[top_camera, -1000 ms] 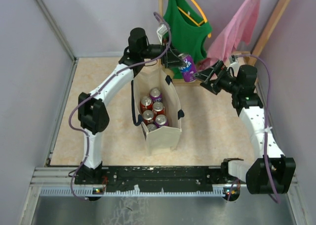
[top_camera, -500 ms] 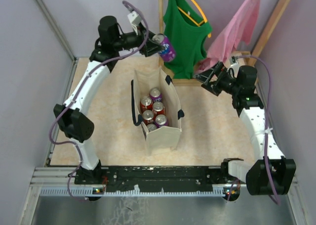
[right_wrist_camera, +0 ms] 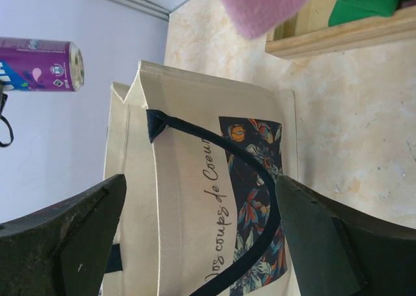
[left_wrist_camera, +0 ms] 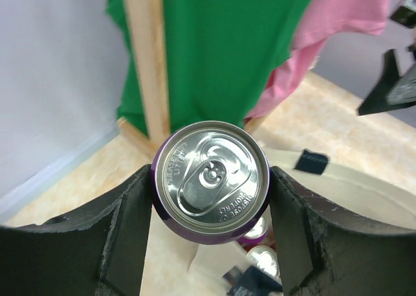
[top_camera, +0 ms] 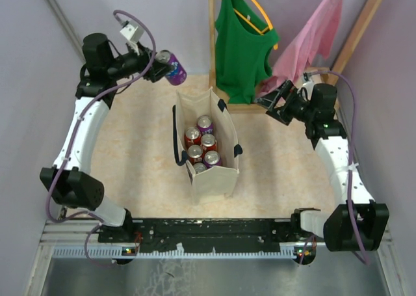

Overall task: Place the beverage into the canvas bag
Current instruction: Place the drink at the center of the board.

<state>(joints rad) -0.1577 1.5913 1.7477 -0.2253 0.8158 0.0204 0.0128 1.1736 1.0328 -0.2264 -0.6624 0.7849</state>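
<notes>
— What sits on the counter [top_camera: 140, 146]?
— The canvas bag [top_camera: 214, 179] stands upright near the middle, mouth open, navy handles hanging at its sides; behind it a green shirt [top_camera: 244, 42] and a pink cloth [top_camera: 312, 39] hang on a wooden rack [top_camera: 210, 49].
— And the arms?
— The right claw [top_camera: 272, 103] is released, jaws wide, to the right of the bag and apart from it; the left claw [top_camera: 161, 64] is clenched on the beverage [left_wrist_camera: 212, 180], a purple can pinched between both fingers, its lid facing the wrist camera.
— Where is that can?
— In the air beyond the bag's far left corner, not over the mouth; red and purple cans [top_camera: 208, 141] sit packed inside the bag.
</notes>
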